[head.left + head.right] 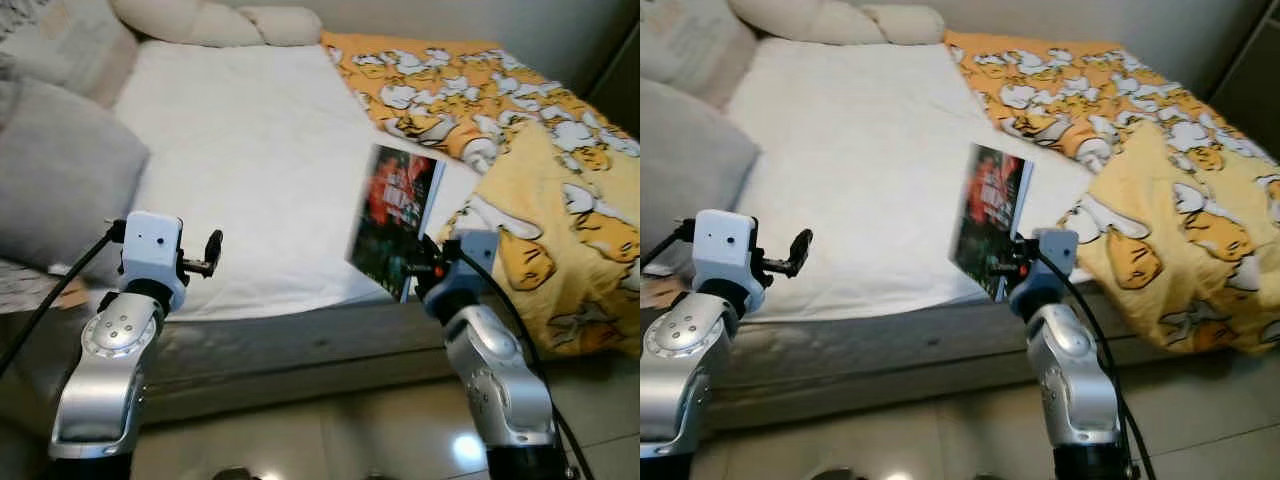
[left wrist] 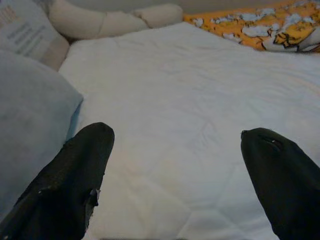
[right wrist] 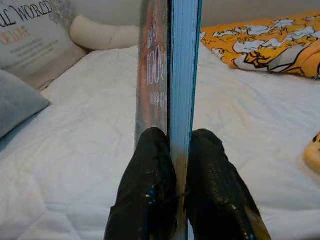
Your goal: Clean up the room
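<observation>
Right gripper [image 3: 179, 165] pinches the book [image 1: 395, 218] by its lower edge, fingers pressed on either cover, holding it upright above the near edge of the bed [image 1: 250, 150], beside the yellow duck blanket [image 1: 560, 200]. Left gripper [image 2: 175, 170] hovers over the white sheet, fingers spread wide, near the grey pillow [image 1: 50, 170].

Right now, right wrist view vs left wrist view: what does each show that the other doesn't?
Right wrist view: the right gripper shut on a book, held upright, edge toward the camera, both fingers pressed against its covers.

Left wrist view: the left gripper open, holding nothing, over the white mattress, with a grey cushion beside it.

Both: white mattress, cream bolster pillows at the head, and the orange duck-print blanket.
</observation>
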`<state>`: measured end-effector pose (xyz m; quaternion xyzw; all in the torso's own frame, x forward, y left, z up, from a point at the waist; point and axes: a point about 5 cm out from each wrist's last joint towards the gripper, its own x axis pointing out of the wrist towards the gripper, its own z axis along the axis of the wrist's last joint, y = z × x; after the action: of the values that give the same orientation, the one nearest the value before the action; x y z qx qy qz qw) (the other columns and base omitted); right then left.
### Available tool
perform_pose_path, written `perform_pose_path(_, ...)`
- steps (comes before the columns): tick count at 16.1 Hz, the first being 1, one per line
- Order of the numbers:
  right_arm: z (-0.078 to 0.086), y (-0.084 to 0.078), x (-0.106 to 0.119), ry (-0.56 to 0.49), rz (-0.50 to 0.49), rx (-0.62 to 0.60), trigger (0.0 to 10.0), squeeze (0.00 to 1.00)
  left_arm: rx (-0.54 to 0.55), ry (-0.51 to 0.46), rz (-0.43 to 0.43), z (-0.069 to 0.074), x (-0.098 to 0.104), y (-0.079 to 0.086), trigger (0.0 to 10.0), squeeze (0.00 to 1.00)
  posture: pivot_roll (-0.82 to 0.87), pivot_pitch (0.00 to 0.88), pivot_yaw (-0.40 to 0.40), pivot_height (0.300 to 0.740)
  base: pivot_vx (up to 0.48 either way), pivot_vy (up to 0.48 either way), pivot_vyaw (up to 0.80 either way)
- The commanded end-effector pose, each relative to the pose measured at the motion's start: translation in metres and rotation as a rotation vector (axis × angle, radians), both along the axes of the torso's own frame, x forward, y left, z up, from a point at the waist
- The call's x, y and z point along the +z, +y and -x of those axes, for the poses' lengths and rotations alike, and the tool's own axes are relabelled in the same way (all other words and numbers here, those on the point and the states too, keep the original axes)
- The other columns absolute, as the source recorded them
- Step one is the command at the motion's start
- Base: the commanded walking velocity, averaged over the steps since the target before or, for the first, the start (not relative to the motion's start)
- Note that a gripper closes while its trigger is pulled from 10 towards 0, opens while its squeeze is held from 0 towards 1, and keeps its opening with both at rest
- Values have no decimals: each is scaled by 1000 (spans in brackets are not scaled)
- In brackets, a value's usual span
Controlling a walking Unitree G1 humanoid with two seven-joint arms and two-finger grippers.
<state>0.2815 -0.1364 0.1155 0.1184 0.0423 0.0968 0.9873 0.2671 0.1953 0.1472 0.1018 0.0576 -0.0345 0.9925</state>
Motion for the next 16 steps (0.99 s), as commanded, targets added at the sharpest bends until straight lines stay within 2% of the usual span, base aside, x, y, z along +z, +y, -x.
perform_pose_path(1,-2,-9,8,-36,-5,-38,10000,0,-12,-5,1,-1,1,-3,10000,0,34,0,-78,740,0,356,0)
perform_pose_path(8,-3,-8,6,-13,-39,-41,10000,0,14,-18,-2,-3,3,-1,10000,0,34,0,-74,740,0,48,0)
perform_pose_path(13,-7,-7,8,-41,81,-58,10000,0,13,-27,-1,-4,4,0,10000,0,33,0,-71,740,0,0,0)
perform_pose_path(16,-6,-9,7,-37,49,-39,10000,0,8,-34,3,-4,5,-1,10000,0,34,0,-71,740,0,0,0)
